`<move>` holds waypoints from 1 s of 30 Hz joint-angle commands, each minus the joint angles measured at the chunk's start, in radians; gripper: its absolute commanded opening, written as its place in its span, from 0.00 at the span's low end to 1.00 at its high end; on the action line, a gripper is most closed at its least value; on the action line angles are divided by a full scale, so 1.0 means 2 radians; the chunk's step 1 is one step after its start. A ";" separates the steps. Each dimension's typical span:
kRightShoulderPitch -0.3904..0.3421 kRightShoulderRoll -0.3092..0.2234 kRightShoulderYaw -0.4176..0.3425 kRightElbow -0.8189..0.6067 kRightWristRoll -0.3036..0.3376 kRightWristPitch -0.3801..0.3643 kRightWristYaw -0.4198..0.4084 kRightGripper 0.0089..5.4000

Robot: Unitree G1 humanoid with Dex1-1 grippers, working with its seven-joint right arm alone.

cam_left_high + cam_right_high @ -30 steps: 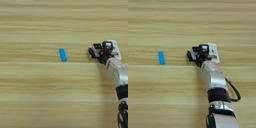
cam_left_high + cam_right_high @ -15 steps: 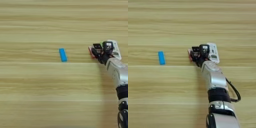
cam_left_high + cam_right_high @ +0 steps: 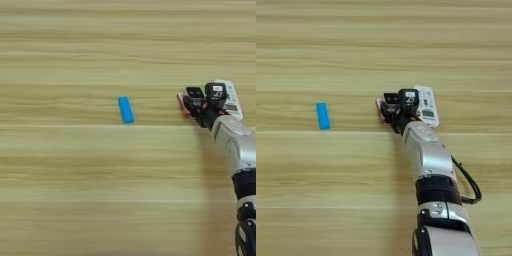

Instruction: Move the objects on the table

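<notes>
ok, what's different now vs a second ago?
Little. The right gripper looks to have closed partway over the red-and-white packet, whose red edge now peeks out at its left side. It looks like a grab, not a release. The blue bar, the white remote and the table are as before.

Light wood-grain table (image 3: 75, 190) with horizontal plank lines.

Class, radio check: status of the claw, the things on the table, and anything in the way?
Right claw down over red packet, beside white remote. Blue bar lies apart to the left. Table between them bare.
</notes>
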 commanded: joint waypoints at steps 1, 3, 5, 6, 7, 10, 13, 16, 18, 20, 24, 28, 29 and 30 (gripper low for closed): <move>-0.042 -0.016 -0.003 -0.020 0.003 -0.012 0.003 0.46; -0.042 -0.016 -0.003 -0.020 0.003 -0.012 0.003 0.46; -0.042 -0.016 -0.003 -0.021 0.003 -0.012 0.003 0.46; -0.042 -0.016 -0.003 -0.021 0.003 -0.012 0.003 0.46; -0.042 -0.016 -0.003 -0.021 0.003 -0.012 0.003 0.46; -0.042 -0.016 -0.003 -0.020 0.003 -0.012 0.003 0.46; -0.042 -0.016 -0.003 -0.020 0.003 -0.013 0.003 0.46; -0.041 -0.016 -0.001 -0.022 0.000 -0.015 0.002 0.46; -0.039 -0.014 0.002 -0.027 -0.002 -0.015 0.001 0.46; -0.036 -0.011 0.006 -0.035 -0.003 -0.014 0.002 0.46; -0.032 -0.010 0.010 -0.044 -0.002 -0.013 0.002 0.46; -0.027 -0.009 0.014 -0.055 -0.002 -0.012 0.004 0.46; -0.026 -0.009 0.015 -0.058 -0.002 -0.011 0.004 0.46; -0.023 -0.007 0.019 -0.063 -0.003 -0.010 0.006 0.46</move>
